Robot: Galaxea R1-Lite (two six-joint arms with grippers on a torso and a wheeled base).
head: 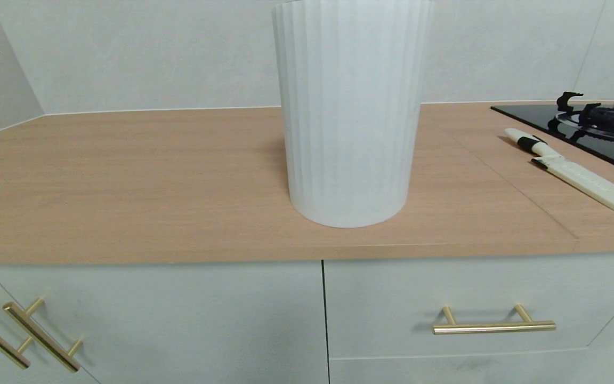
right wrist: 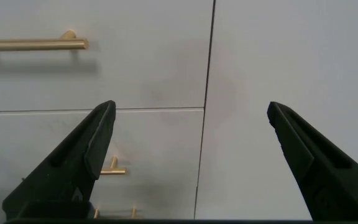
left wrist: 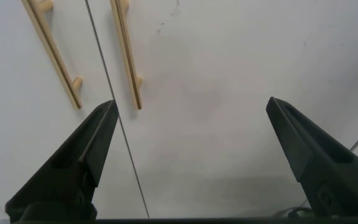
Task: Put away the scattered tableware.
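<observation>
Black fingers [left wrist: 79,168] on your left gripper [left wrist: 191,155] are spread wide, nothing btwn them. Same w/ your right gripper [right wrist: 191,155]: wide apart, empty. Both face pale grey cabinet fronts [left wrist: 229,93] w/ brass handles [left wrist: 128,56]. Above them on the wood counter [head: 126,181], a tall white ribbed container [head: 349,112] stands upright at centre, near the front edge. The white knife [head: 579,176] lies flat at far right, just beside the black hob [head: 595,128]. Pale grey wall [head: 126,53] runs behind the counter.

right gripper [right wrist: 190,107] | fingers [right wrist: 79,155] spread | facing drawer fronts [right wrist: 148,62] | brass handle [right wrist: 33,44]
</observation>
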